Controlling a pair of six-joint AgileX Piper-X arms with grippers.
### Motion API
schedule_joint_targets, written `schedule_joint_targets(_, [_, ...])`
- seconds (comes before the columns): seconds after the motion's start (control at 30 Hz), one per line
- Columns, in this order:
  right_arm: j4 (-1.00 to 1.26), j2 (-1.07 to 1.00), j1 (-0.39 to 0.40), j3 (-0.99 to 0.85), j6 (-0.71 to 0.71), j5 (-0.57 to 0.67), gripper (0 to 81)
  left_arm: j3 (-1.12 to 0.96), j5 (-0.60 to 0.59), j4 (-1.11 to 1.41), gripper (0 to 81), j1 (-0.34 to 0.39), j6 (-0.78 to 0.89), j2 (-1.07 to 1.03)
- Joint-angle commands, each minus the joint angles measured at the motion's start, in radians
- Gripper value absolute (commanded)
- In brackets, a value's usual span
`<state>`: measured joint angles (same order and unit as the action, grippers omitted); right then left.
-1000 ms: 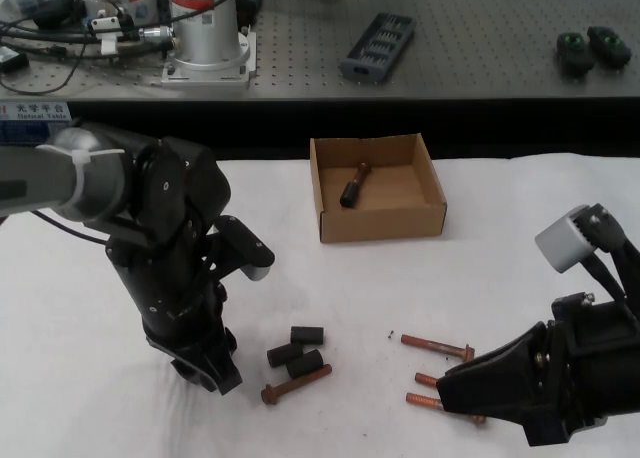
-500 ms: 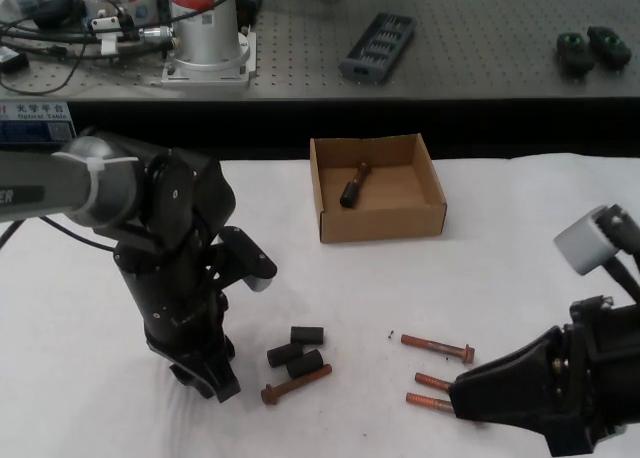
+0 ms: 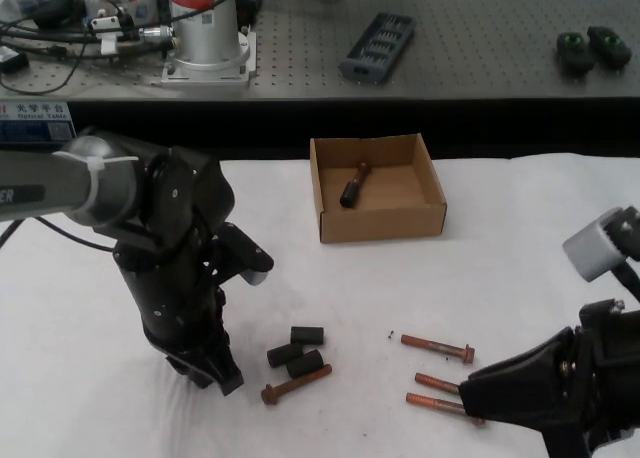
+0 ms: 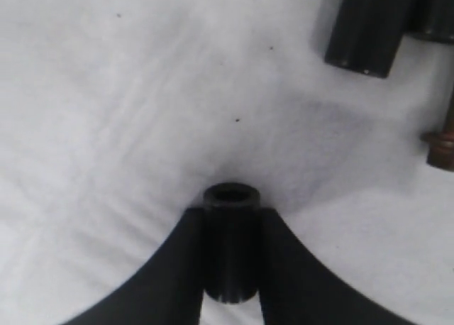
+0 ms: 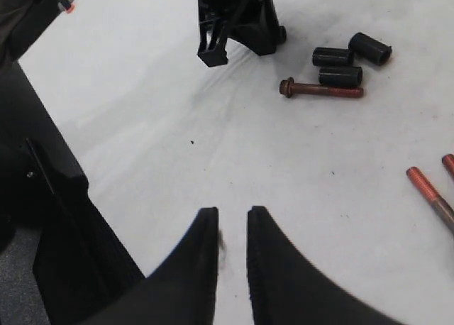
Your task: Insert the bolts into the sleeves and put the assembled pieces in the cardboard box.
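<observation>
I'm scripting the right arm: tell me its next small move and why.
Probably bring the right gripper over the nearest loose bolt and grasp it: the left gripper already holds a sleeve, while the right one holds nothing.

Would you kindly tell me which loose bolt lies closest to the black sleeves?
The bolt beside the three loose sleeves, by the left gripper; the other three lie apart, nearer the right gripper.

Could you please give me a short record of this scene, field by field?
left hand: shut on a black sleeve
right hand: empty, slightly open
loose sleeves: three, beside one bolt
other bolts: three, near the right hand
cardboard box: one assembled piece inside
</observation>
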<state>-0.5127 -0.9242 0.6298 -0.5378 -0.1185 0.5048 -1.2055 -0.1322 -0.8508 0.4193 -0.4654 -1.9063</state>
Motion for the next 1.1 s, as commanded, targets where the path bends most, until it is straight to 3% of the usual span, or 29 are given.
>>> schedule_joint_targets(0.0, [0.003, 0.004, 0.001, 0.002, -0.001, -0.01, 12.4, 0.008, -0.158, 0.044, 11.0, 0.008, 0.094, -0.005])
schedule_joint_targets(0.1, [0.01, 0.004, 0.001, 0.015, -0.016, -0.079, 12.4, 0.008, -0.301, 0.135, 11.0, 0.008, 0.2, 0.038])
schedule_joint_targets(0.27, [0.101, -0.002, -0.001, 0.016, -0.171, -0.16, 12.4, 0.009, -0.505, 0.293, 11.0, 0.008, 0.368, 0.141])
schedule_joint_targets(0.43, [0.325, -0.063, -0.001, 0.016, -0.352, -0.16, 12.4, 0.009, -0.514, 0.368, 11.0, 0.002, 0.419, 0.261])
schedule_joint_targets(0.63, [0.406, -0.24, -0.001, 0.016, -0.374, -0.055, 12.4, 0.009, -0.511, 0.366, 11.0, -0.027, 0.413, 0.394])
schedule_joint_targets(0.8, [0.375, -0.393, -0.001, -0.013, -0.25, 0.115, 12.4, 0.044, -0.511, 0.408, 11.0, -0.053, 0.396, 0.496])
schedule_joint_targets(1.07, [0.173, -0.466, 0.001, -0.167, 0.073, 0.098, 12.4, 0.323, -0.51, 0.727, 11.0, -0.127, 0.596, 0.718])
